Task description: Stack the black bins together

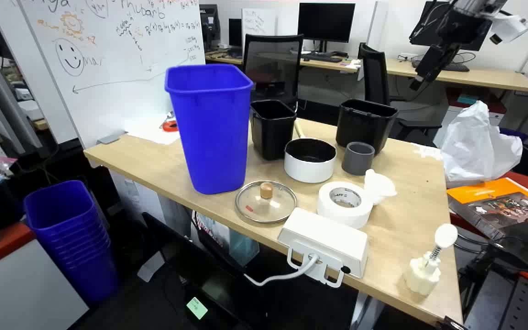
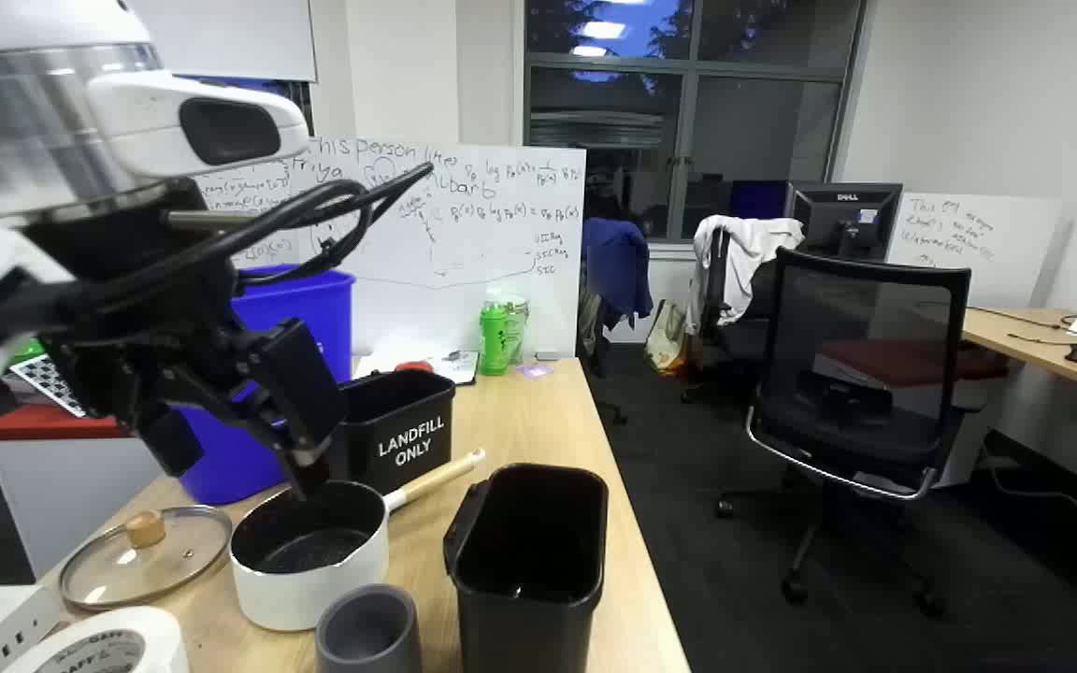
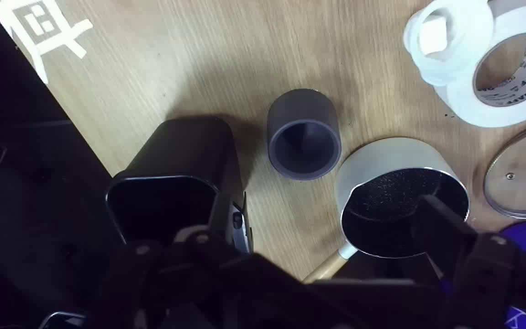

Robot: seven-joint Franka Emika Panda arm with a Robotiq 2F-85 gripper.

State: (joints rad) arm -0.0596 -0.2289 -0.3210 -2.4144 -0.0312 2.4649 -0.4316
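Two black bins stand upright and apart on the wooden table. One black bin, lettered LANDFILL ONLY (image 2: 415,439), is beside the blue bin; it also shows in an exterior view (image 1: 271,133). The second black bin (image 1: 365,128) is near the table's far edge, by the grey cup; it also shows in an exterior view (image 2: 527,598) and in the wrist view (image 3: 194,146), its open top facing up. My gripper (image 3: 331,219) is open and empty, high above the table; it also shows in both exterior views (image 1: 422,75) (image 2: 244,467). In the wrist view the lettered bin is mostly hidden behind the gripper.
A white pot (image 1: 310,167) with a wooden handle and a grey cup (image 1: 358,158) stand between the bins. The tall blue bin (image 1: 211,133), a glass lid (image 1: 264,208), tape roll (image 1: 337,211), white funnel (image 1: 378,185) and white power box (image 1: 323,233) are also on the table.
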